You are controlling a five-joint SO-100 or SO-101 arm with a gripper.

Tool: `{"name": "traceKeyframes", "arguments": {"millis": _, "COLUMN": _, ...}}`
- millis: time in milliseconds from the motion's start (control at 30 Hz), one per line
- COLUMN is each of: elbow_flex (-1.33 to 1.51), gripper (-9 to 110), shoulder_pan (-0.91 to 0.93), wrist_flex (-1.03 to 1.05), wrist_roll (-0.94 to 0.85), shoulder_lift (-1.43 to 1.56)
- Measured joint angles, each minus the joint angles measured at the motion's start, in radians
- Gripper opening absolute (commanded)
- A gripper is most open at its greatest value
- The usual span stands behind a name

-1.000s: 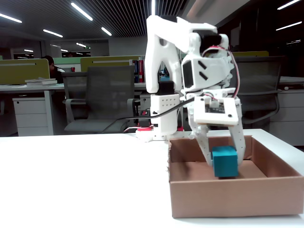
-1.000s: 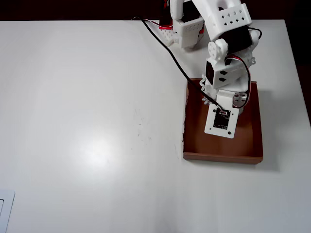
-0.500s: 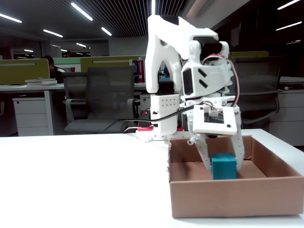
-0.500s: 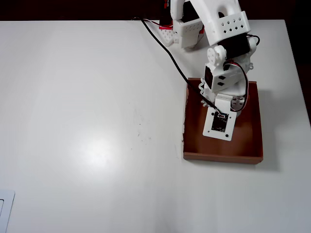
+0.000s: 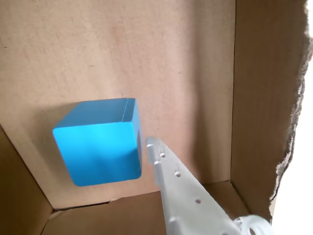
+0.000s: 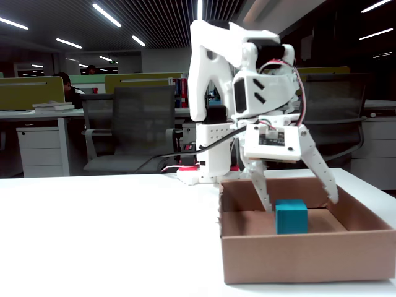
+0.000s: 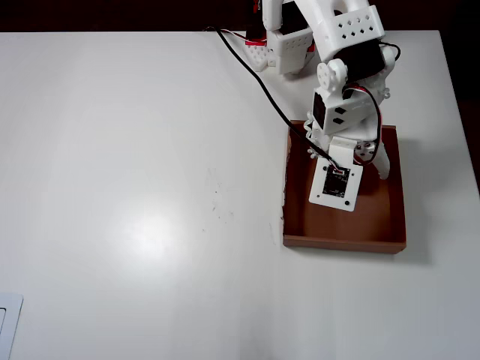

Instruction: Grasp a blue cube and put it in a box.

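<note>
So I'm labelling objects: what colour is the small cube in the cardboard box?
Teal-blue, plain matte cube; clearest in the wrist view.

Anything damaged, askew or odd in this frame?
Only the shallow brown cardboard box: the wrist view shows its wall edge torn and ragged. Otherwise tidy: the small teal-blue cube rests on the box floor, and the white pincer is open astride it.

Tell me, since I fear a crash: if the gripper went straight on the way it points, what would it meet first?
Probably the box floor. The gripper points down with fingers spread; the blue cube sits between them.
</note>
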Motion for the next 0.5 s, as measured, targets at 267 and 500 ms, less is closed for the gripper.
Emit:
{"name": "traceKeyframes", "arguments": {"millis": 267, "elbow_flex": 0.0, "gripper": 39, "shoulder_pan": 0.0, "wrist_flex": 0.069, "wrist_roll": -0.003, "shoulder_lift": 0.077}}
{"name": "traceKeyframes", "arguments": {"millis": 500, "elbow_flex": -0.025, "gripper": 37, "shoulder_pan": 0.0, "wrist_flex": 0.187, "wrist_roll": -0.009, "shoulder_lift": 0.167}}
